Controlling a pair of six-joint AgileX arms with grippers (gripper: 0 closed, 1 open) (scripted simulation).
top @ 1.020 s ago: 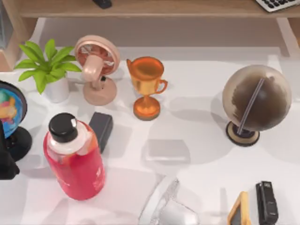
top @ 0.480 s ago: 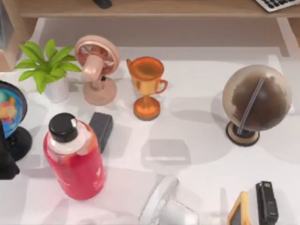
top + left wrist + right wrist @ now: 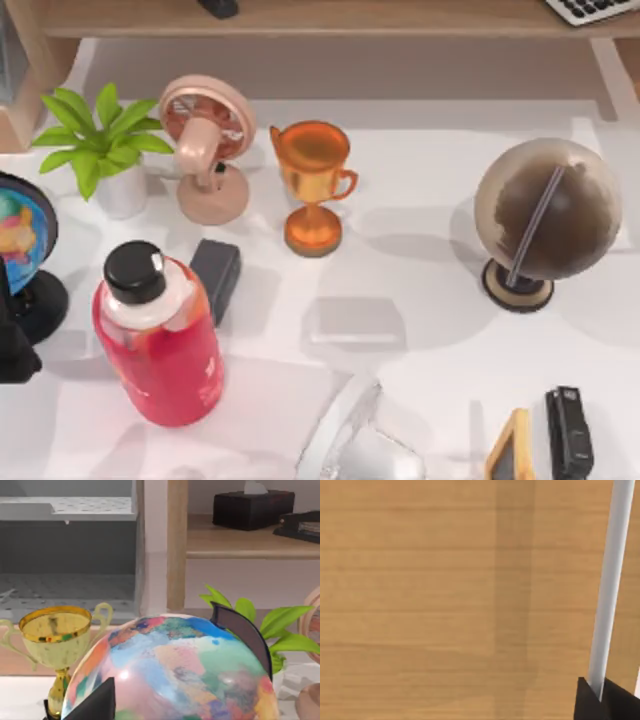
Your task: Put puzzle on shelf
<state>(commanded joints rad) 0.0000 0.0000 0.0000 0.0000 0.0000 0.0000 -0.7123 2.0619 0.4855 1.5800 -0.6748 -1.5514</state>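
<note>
Puzzle unseen; shelf (image 3: 400, 18) spans table's far edge above trophy (image 3: 313, 185), leaving board free for placing. Right wrist view: wood planks close. Grip state: cannot tell.

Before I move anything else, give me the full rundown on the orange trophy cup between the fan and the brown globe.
The orange trophy cup stands upright on the white table, right of the pink fan and well left of the brown globe. It looks like glossy orange metal: a wide open bowl, a curled handle on its right side, a narrow stem and a round darker foot. Nothing touches it except the tabletop.
</note>
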